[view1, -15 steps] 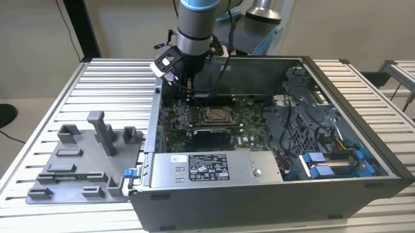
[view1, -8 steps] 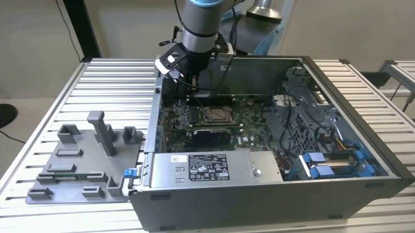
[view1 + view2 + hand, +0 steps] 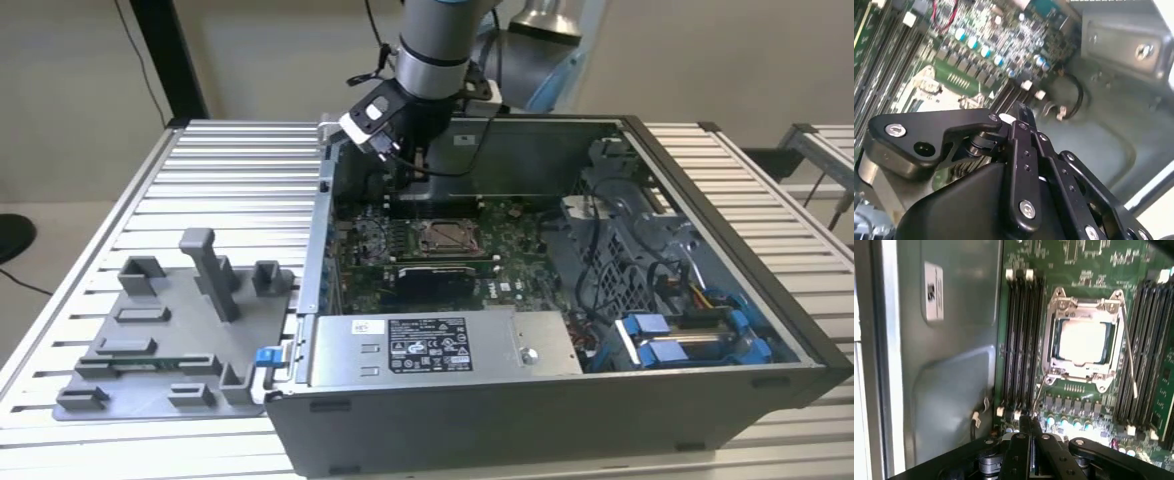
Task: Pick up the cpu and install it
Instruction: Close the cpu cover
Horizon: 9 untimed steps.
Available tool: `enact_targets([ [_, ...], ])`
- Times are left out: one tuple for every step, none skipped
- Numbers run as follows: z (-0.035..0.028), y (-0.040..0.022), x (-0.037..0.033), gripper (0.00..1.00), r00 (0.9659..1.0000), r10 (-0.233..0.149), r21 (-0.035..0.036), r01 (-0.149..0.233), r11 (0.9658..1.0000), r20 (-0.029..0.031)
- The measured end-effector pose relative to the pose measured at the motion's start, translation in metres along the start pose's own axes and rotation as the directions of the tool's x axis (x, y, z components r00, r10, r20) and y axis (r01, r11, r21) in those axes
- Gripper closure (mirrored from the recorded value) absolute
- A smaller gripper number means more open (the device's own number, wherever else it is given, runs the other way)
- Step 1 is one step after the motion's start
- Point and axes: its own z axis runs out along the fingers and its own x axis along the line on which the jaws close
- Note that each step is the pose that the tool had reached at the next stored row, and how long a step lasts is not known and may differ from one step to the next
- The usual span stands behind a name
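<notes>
Cpu [image 3: 1081,341]: seated in motherboard socket [image 3: 1081,304], inside open computer case [image 3: 534,420] on bench [image 3: 240,170]. Tool [image 3: 1029,424]: fingers narrow, pressed together, hovering just beside the socket near memory slots [image 3: 1021,340].

Hanging steeply down at the far middle of the scene on a silver-and-grey arm [image 3: 435,45]. Wrist [image 3: 387,105] tilted toward the exterior view's left, with the black end effector [image 3: 404,162] pointing downward below it. In both wrist views, slim black fingers [image 3: 1021,446] [image 3: 1024,145] closed tip to tip.
</notes>
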Motion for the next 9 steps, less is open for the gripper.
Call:
enact_targets([
  [-0.0011,0.0033,-0.0001,1.00,1.0000,0.000,-0.0001,0.000,1.0000,-0.0005],
  [-0.0021,0.0070,-0.0002,1.00,1.0000,0.000,0.0001,0.000,1.0000,-0.0007],
  [-0.0029,0.0100,-0.0003,1.00,1.0000,-0.001,0.0002,0.001,1.0000,-0.0007],
  [-0.0035,0.0132,-0.0005,1.00,1.0000,-0.001,0.0003,0.001,1.0000,-0.0008],
  [-0.0040,0.0162,-0.0007,1.00,1.0000,-0.001,0.0003,0.001,1.0000,-0.0009],
  [-0.0044,0.0189,-0.0008,1.00,1.0000,-0.001,0.0003,0.001,1.0000,-0.0009],
  [-0.0048,0.0216,-0.0010,1.00,1.0000,-0.002,0.0004,0.002,1.0000,-0.0008],
  [-0.0050,0.0237,-0.0011,1.00,1.0000,-0.002,0.0004,0.002,1.0000,-0.0008],
  [-0.0053,0.0255,-0.0013,1.00,1.0000,-0.002,0.0004,0.002,1.0000,-0.0008],
])
